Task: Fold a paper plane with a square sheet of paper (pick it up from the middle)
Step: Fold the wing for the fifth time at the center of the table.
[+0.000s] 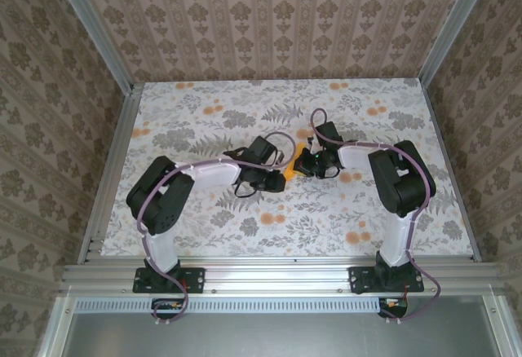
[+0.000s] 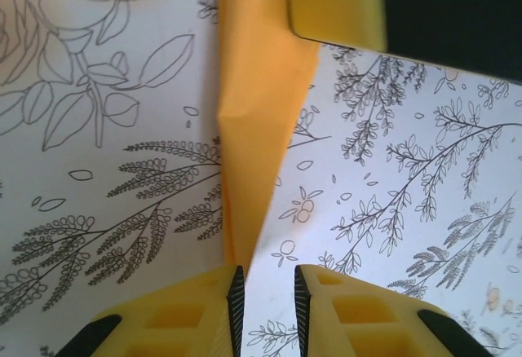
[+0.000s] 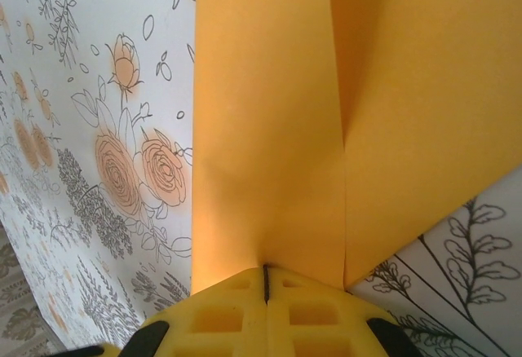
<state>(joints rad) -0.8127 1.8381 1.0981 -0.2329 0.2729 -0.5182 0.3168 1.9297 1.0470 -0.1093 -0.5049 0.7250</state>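
One folded paper (image 3: 269,129), right end effector (image 3: 265,279) clamping it, left end effector (image 2: 267,285) ajar

We identify two matching arms, left arm (image 1: 204,172) and right arm (image 1: 400,182): white links, black joint housings, black bases (image 1: 167,279). A purple cable (image 1: 148,243) runs along each. The left gripper (image 2: 265,296) and right gripper (image 3: 265,279) carry yellow fingers (image 2: 188,320) with square recesses and black ribbed inner edges.

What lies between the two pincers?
The folded orange paper, clamped in the right pincer and reaching the left pincer; left wrist and top views show it.
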